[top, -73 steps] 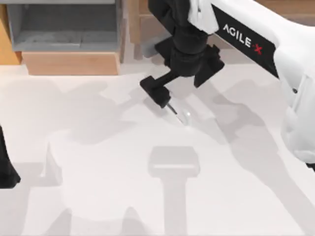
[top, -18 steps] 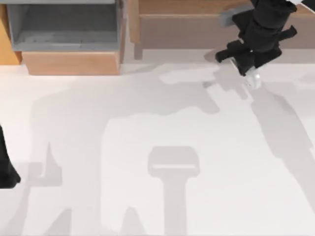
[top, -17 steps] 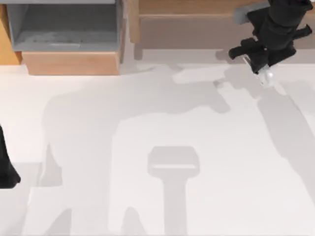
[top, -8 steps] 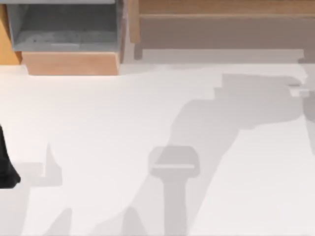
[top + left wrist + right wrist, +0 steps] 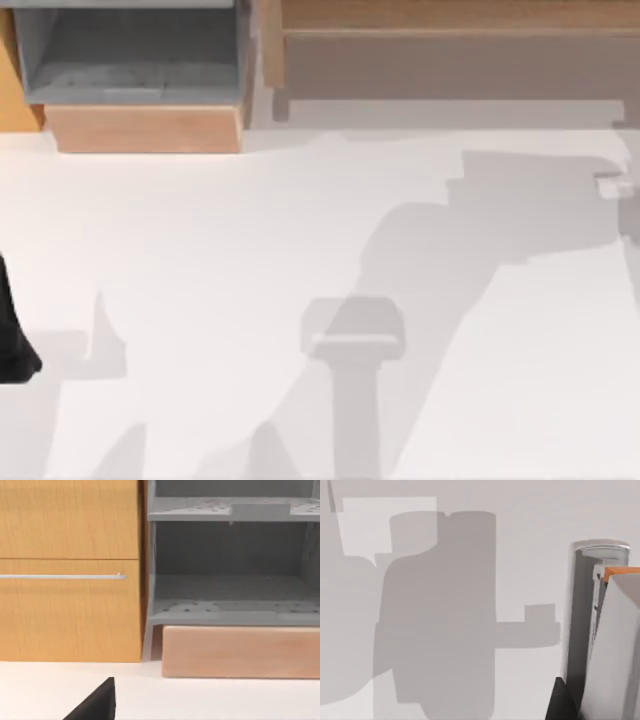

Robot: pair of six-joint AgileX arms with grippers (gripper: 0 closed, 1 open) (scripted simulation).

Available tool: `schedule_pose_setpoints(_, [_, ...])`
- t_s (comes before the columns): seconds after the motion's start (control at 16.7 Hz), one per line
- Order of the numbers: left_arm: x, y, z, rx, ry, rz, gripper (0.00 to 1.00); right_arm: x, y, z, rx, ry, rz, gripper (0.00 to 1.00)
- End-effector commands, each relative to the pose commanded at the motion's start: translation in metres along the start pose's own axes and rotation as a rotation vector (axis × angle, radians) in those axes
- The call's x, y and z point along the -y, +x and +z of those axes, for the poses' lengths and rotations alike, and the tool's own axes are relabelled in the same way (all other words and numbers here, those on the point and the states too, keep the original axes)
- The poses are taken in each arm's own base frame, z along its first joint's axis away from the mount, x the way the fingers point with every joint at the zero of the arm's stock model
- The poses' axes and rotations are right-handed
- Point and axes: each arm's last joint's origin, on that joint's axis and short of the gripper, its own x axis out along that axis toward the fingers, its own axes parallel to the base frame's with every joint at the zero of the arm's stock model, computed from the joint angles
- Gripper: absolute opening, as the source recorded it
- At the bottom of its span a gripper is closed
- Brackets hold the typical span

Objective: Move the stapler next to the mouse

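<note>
From above, the left arm (image 5: 12, 340) sits at the counter's (image 5: 200, 250) left edge; its wrist view faces a grey shelf (image 5: 230, 580), the left end effector's state untellable; the right wrist view shows the right end effector (image 5: 602, 645) pinching the white stapler (image 5: 582, 605) above the counter.

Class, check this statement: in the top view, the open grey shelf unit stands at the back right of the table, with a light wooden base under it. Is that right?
Wrong side: the top view shows the grey shelf unit at the back left, with the light wooden base under it.
</note>
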Motion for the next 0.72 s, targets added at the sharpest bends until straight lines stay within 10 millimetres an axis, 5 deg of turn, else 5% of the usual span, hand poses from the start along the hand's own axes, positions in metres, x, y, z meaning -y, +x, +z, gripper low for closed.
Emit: schedule_pose_setpoints(0.72, [0.0,0.0,0.0,0.0,0.0,0.0,1.0,0.005,-0.012,0.004,0.058,0.01,-0.017,0.0])
